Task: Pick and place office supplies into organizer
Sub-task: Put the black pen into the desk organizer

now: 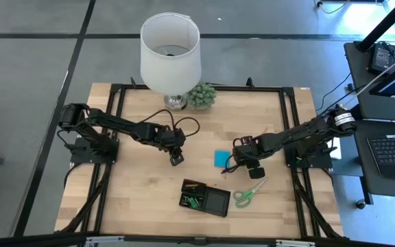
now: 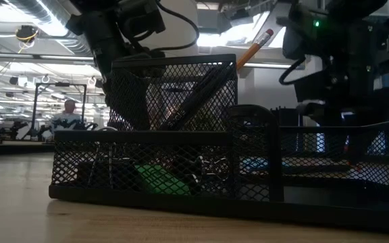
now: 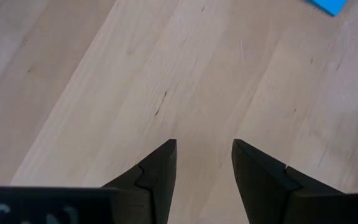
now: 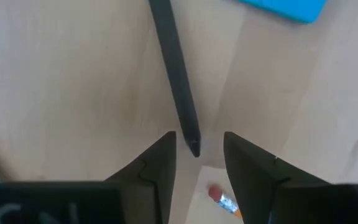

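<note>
Pale wood-grain table (image 1: 136, 199) | left gripper (image 3: 204, 163) parted, empty | right gripper (image 4: 199, 158) parted astride slim black pen (image 4: 174, 71)

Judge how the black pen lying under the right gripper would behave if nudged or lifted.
The black pen looks straight and rigid, so it probably stays stiff. Slim and likely round, it may roll on the bare table. Its smooth barrel could slip in the right gripper.

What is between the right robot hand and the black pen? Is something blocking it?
Nothing visible blocks it. The right gripper hangs open over the black pen, whose tip lies between the fingers. A pencil's eraser end shows nearby, just past the pen's tip.
</note>
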Tool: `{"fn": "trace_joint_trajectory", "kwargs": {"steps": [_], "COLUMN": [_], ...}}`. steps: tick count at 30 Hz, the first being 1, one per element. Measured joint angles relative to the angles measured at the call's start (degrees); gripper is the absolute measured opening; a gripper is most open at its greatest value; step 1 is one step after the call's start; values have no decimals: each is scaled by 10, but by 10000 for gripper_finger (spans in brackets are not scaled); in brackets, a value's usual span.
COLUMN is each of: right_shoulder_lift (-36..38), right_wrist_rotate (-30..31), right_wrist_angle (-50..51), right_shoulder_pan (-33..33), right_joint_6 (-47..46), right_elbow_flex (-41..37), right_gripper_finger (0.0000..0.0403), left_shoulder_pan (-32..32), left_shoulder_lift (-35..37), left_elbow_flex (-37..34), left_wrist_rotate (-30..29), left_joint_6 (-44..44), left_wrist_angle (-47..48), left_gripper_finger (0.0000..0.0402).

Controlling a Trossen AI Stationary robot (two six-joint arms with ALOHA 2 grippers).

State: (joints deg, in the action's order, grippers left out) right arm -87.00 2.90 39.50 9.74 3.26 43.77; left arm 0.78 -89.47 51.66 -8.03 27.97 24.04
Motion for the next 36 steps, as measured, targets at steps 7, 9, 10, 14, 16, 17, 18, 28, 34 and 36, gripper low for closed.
{"fn": "trace_joint_trajectory", "kwargs": {"steps": [7, 9, 10, 14, 16, 17, 18, 28, 34, 36], "right_shoulder_lift": [-55, -62, -64, -64, -64, -64, -64, -66, -68, -68], "right_wrist_rotate": [-2, -2, -2, -5, -6, -6, -5, -2, 4, 4], "right_wrist_angle": [-10, -8, -8, -7, -6, -6, -6, -25, -98, -134], "right_shoulder_pan": [0, 0, 0, 1, 1, 1, 1, 0, 0, 0], "right_joint_6": [-1, -1, -1, -1, -1, -2, -4, -134, -182, -192], "right_elbow_flex": [4, 5, 6, 10, 14, 16, 17, 22, 22, 19], "right_gripper_finger": [132, 121, 113, 67, 44, 35, 30, 30, 29, 30], "left_shoulder_pan": [0, 0, 0, 0, 0, 0, 0, 0, 0, 0], "left_shoulder_lift": [0, 0, 0, 0, 0, 0, 0, 0, 0, 0], "left_elbow_flex": [0, 0, 0, 0, 0, 0, 0, 0, 0, 0], "left_wrist_rotate": [0, 0, 0, 0, -3, -7, -12, -18, -17, -16], "left_joint_6": [0, 0, 0, 0, 0, 0, 0, -95, -171, -172], "left_wrist_angle": [-2, -3, -3, -3, -3, -3, -3, -132, -217, -220], "left_gripper_finger": [148, 148, 148, 148, 148, 148, 148, 148, 148, 148]}}
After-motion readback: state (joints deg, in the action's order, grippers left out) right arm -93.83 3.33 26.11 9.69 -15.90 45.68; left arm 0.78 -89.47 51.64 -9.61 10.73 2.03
